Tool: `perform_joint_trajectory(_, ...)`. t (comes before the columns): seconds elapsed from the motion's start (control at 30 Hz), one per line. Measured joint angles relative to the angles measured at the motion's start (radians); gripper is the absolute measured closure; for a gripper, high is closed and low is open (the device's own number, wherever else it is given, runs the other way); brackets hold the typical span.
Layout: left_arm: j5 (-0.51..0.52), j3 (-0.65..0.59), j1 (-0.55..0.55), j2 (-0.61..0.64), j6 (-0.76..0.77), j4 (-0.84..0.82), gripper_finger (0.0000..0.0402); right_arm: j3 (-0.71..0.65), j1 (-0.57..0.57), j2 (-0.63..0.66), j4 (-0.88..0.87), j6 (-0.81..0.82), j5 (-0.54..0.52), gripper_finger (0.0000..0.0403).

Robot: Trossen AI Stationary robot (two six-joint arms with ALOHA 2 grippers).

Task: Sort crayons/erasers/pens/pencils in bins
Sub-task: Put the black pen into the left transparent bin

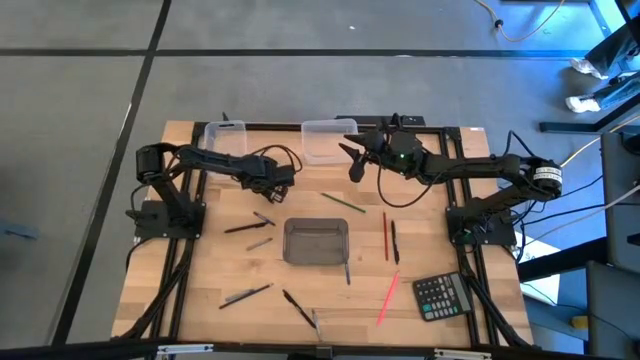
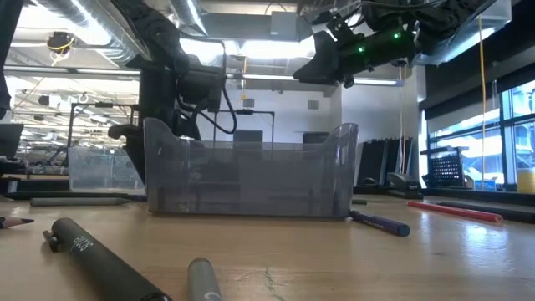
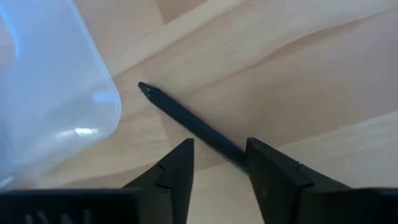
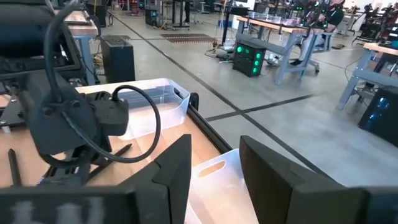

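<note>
We see the left gripper point(image 3: 219, 163) low over the table point(image 1: 420, 200) at abt 10 o'clock from the smoky grey bin point(image 1: 316, 241), which sits near table centre. Its fingers point(image 3: 180, 168) are spread, w/ a thin dark pen point(image 3: 186, 118) lying on the wood just past them; the pen's near end runs in beside one finger and we can't tell if it touches. A corner of a clear bin point(image 3: 53, 87) sits just beside the pen tip in the left wrist view. From above, that clear bin point(image 1: 225, 135) is at 11 o'clock on the table, at the far edge.

The right gripper point(image 1: 352, 158) hangs up in the air at abt 1 o'clock from the grey bin, over the right-hand side of the second clear bin point(image 1: 328, 138). Its fingers point(image 4: 177, 165) stand apart w/ nothing between them.

Other sticks lie scattered on the wood: a red pencil point(image 1: 386, 236) and a dark pen point(image 1: 395, 242) side by side at 3 o'clock of the grey bin, a pink crayon point(image 1: 387, 298) at 5 o'clock, a greenish pencil point(image 1: 343, 203) at 12 o'clock, dark ones point(image 1: 247, 227) at 9 o'clock and more point(image 1: 246, 294) at 7 o'clock. A black calculator point(image 1: 441, 296) sits at 4 o'clock, near the table's edge.

The grey bin looks empty from above, as far as we can make out.
</note>
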State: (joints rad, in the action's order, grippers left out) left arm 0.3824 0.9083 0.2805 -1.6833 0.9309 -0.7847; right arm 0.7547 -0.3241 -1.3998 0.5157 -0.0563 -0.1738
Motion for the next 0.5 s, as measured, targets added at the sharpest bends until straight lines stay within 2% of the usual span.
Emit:
perform_joint_trajectory(0.2, -0.005, -0.026, -0.008, 0.000, 0.064, 0.039, 0.0226, 0.000, 0.000, 0.000, 0.003, 0.001, 0.000, 0.0262)
perform_joint_trajectory(0.5, -0.037, -0.077, -0.001, 0.007, 0.089, 0.098, 0.0226, 0.000, 0.000, 0.000, 0.002, 0.011, 0.002, 0.0262)
